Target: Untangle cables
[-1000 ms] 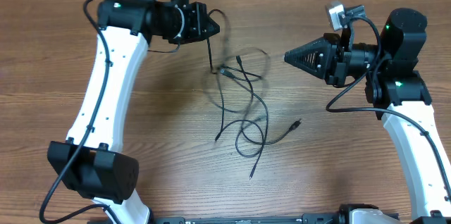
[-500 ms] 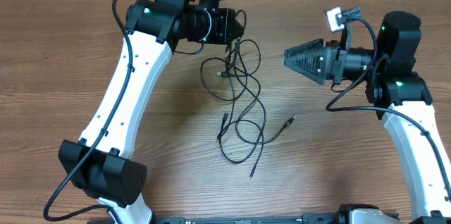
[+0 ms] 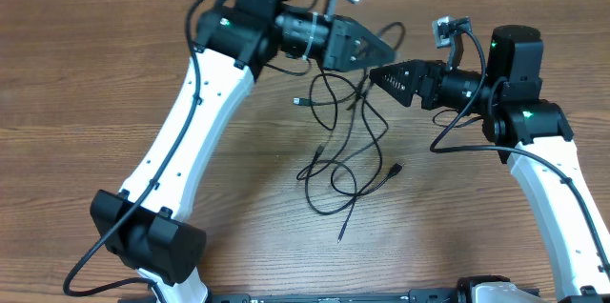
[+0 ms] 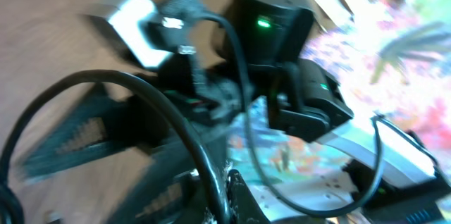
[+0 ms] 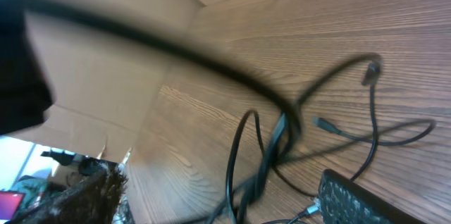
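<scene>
Jaws of the left gripper (image 3: 381,51) are sitting narrow, pinching a strand of the cables (image 3: 362,103) and holding it above the table (image 3: 448,236). The left wrist view is blurring badly, yet one cord is visibly running down into the grip at its bottom edge. The right gripper (image 3: 376,76) is standing wide: in its own wrist view the two fingers (image 5: 352,196) are spreading to either side, with several crossing strands hanging ahead of the gap between them, apparently beyond the tips.

From the held point the cords are trailing toward the front of the table, so the long axis of the bundle is running from the grippers toward the robot's base. The right gripper is pointing at the left one, tip just beside tip, making it the nearer free tool for the crossing strands below the pinch.

Loose loops and plug ends (image 3: 396,167) are lying on the wood between the two arms. Both grippers are working close to the back edge of the table, so little room is showing there; open wood is lying frontward and out to the right, which looks the better way to draw a strand clear.
</scene>
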Robot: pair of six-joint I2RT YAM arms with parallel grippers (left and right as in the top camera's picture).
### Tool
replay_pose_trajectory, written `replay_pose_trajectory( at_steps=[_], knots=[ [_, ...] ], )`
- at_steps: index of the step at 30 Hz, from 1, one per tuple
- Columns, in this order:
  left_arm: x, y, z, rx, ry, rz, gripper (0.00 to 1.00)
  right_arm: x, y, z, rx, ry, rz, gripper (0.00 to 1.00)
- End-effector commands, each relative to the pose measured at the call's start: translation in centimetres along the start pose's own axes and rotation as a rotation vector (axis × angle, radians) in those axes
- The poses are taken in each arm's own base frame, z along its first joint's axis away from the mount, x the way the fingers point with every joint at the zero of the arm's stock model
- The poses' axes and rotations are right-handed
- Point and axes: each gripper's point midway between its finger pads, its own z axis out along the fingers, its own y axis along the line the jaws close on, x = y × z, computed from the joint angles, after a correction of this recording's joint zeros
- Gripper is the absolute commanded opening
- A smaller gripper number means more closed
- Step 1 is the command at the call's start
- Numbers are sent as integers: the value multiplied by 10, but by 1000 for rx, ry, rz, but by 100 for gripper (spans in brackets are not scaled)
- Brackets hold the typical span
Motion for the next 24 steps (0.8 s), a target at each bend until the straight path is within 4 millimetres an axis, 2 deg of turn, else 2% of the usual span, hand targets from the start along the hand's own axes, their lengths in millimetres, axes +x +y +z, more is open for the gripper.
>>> replay_pose_trajectory(
  at_steps=[1,4,6,8,9,10,12,15,19,23,24],
  knots=[
    [3,-23,12,115,40,-8,4,-4,-14,4,74,-14,-10,81],
    [4,-33,17,154,54,20,4,-5,-26,6,123,-20,6,79],
    [5,-34,18,156,56,21,4,-4,-28,8,123,-17,9,73],
    [5,-34,18,156,56,20,4,-4,-29,8,123,-17,9,57],
    [5,-34,18,157,57,19,4,-5,-29,8,123,-19,3,39],
    [5,-34,18,156,57,13,4,-6,-28,8,121,-22,-2,26],
    [5,-33,18,154,56,12,4,-9,-26,8,111,-31,-38,7],
    [0,-27,10,133,34,11,4,-7,-19,8,65,-14,-125,4],
    [-12,-8,-13,75,-21,-8,4,-7,-3,1,-54,-5,-172,4],
    [-20,34,-40,-119,-102,-97,4,-9,37,-18,-320,-2,-257,4],
    [-21,58,-52,-239,-138,-142,4,-7,52,-26,-417,9,-296,4]
  ],
)
